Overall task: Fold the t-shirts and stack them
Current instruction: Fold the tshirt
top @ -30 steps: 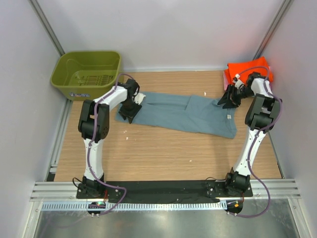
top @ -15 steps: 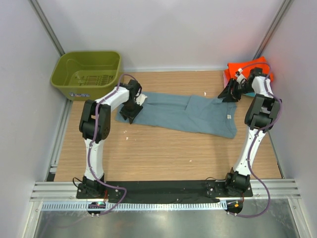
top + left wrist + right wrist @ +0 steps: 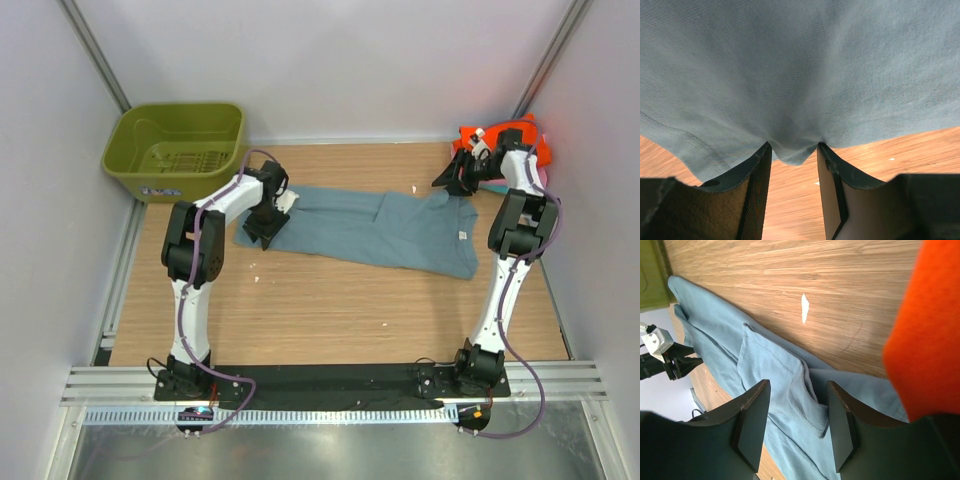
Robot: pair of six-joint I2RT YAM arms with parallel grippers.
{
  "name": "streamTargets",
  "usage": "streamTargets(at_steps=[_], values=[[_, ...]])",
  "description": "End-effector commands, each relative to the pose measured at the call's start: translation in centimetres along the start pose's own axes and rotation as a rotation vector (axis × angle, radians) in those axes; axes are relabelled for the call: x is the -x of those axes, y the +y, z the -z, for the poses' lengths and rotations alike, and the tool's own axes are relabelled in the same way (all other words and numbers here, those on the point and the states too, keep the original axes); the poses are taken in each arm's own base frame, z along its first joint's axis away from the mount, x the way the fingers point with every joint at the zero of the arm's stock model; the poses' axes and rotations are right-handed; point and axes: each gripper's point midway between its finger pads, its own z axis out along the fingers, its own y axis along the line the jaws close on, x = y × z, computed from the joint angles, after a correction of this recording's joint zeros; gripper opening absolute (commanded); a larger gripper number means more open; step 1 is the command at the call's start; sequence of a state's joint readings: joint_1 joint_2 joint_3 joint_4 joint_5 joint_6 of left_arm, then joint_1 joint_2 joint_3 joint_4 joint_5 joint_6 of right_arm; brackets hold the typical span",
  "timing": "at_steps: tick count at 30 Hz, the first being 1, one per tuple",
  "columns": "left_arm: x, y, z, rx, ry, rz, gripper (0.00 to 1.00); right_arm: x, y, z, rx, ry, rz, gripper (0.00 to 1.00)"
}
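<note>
Left gripper (image 3: 792, 150): at the blue-grey shirt's (image 3: 370, 228) left end, its two fingers drawn in on a puckered bit of the shirt's edge. Creases fan out from the pinch, and the cloth fills the wrist view above the fingertips.
Right gripper (image 3: 797, 385): over the shirt's far right corner, jaws spread, with nothing between them. Only the shirt's seamed folds show through the gap, and I cannot tell whether a fingertip brushes the cloth.
Blue-grey shirt: spread lengthwise across the wooden table (image 3: 330, 300), in a long band running from the left arm to the right arm, its right end wider.
Orange shirt (image 3: 528, 128): folded, just beyond the blue-grey shirt's right end, in the far right corner of the table behind the right arm. In the right wrist view it shows as a bright block beside the fingers.
Green basket (image 3: 115, 150): beyond the blue-grey shirt's left end, off the table's far left corner, close beside the cloth.
White scrap (image 3: 805, 307): on bare wood just past the blue-grey shirt's far edge, near the right gripper.
</note>
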State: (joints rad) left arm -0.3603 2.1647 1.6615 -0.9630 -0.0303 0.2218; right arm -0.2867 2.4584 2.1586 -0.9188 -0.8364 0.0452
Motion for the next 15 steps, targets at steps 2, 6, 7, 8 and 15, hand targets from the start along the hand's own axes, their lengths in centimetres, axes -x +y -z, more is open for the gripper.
streamTargets(at_steps=[2,6,7,8,15], values=[[-0.3,-2.6,-2.8,-0.090,0.032,-0.022,0.43,-0.1,1.2,0.1,0.026,0.006,0.025,0.54],[-0.2,-2.5,-2.9,-0.088,0.031,-0.023,0.42,-1.1,0.9,-0.2,0.013,0.036,0.023,0.55],[-0.1,-2.6,-2.9,-0.089,0.029,-0.025,0.42,-1.3,1.0,-0.2,0.011,0.043,0.019,0.55],[-0.2,-2.5,-3.0,-0.089,0.034,-0.022,0.43,-1.4,1.0,-0.2,0.007,0.046,0.018,0.55],[-0.1,-2.6,-3.1,-0.093,0.031,-0.023,0.42,-2.3,0.5,0.0,-0.069,0.078,0.075,0.10]])
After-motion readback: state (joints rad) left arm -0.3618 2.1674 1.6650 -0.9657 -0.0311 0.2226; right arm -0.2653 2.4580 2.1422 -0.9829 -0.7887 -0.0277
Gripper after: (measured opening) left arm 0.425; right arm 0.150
